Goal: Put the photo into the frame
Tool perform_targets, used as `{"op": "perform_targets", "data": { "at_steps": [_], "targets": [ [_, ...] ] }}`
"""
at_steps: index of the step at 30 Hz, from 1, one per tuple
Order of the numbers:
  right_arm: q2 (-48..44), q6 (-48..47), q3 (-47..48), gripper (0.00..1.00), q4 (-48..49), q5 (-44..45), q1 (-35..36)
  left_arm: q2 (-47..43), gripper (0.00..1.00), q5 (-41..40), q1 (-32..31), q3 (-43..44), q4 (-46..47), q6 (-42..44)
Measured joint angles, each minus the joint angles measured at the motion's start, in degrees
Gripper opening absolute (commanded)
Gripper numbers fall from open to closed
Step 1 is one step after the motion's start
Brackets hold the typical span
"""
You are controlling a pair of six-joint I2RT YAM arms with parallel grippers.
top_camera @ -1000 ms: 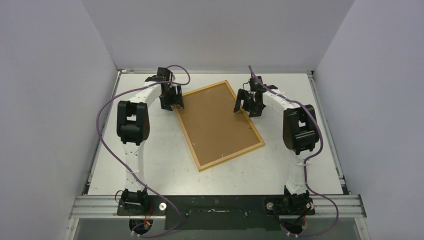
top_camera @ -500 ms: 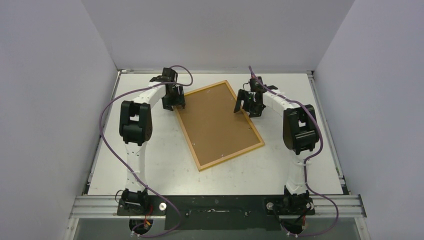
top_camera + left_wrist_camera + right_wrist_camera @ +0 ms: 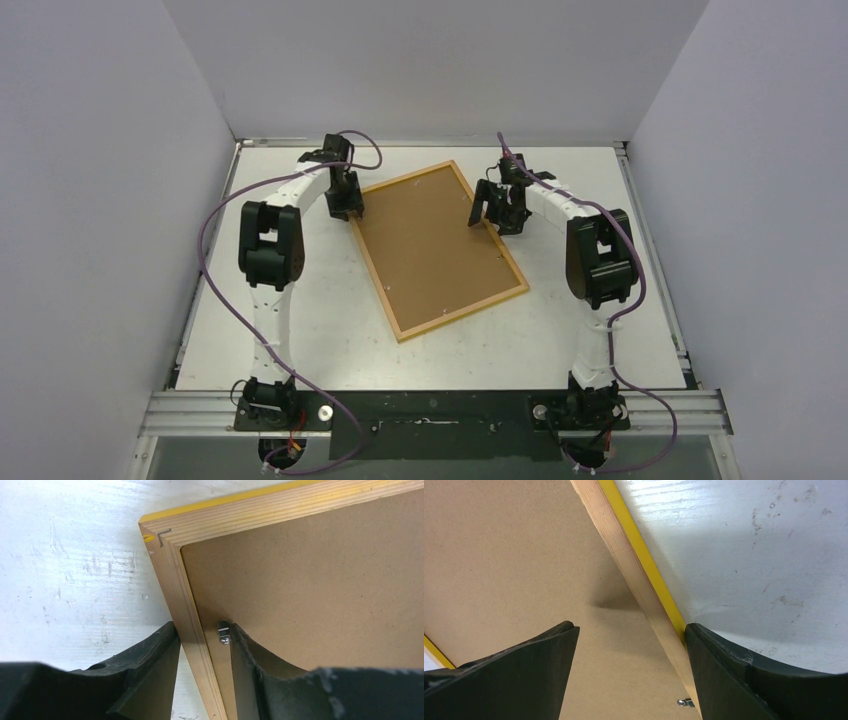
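Note:
The frame [image 3: 462,307] lies face down and askew mid-table, light wood up, with a yellow rim showing at its edges. A brown backing board [image 3: 435,245] fills it. The photo is hidden. My left gripper [image 3: 347,208] straddles the frame's left rail [image 3: 172,570] near the far-left corner. Its outer finger [image 3: 150,660] touches the rail's outside, and the inner finger rests on the board beside a small metal clip [image 3: 223,631]. My right gripper [image 3: 497,208] stands open, wide, over the right rail [image 3: 621,555], one finger over the board [image 3: 514,555], the other just outside the rail.
White walls close in the table [image 3: 300,330] on the left, right and far sides. A second metal clip [image 3: 684,702] sits inside the right rail. Both arms bend inward over the table's far half, with purple cables looping beside them.
My left gripper's jaws have narrowed around the frame's left rail, and the wrist has shifted slightly. The right gripper and the frame have not visibly moved.

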Motion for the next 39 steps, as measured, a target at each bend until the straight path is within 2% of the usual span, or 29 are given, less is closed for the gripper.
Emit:
{"op": "perform_targets", "data": {
  "at_steps": [9,17,22,26,32,39],
  "targets": [
    [0.00,0.02,0.00,0.79,0.00,0.00,-0.02,0.24,0.25,-0.02,0.66,0.57,-0.96,-1.73],
    [0.02,0.00,0.00,0.78,-0.02,0.00,-0.04,0.24,0.18,-0.13,0.98,0.59,-1.31,-2.12],
    [0.02,-0.02,0.00,0.78,-0.02,0.00,-0.07,0.24,0.03,-0.09,1.01,0.59,-1.33,-2.29],
    [0.02,0.02,0.00,0.79,-0.02,0.00,-0.07,0.24,0.02,0.28,1.07,0.59,-1.33,-2.25],
    [0.02,0.22,-0.02,0.79,-0.04,-0.11,-0.17,0.24,0.16,2.32,1.42,0.57,-0.74,-1.46],
    [0.02,0.26,-0.02,0.79,-0.09,-0.46,-0.44,0.24,0.20,3.48,1.60,0.57,-0.61,1.18]
  ]
}}
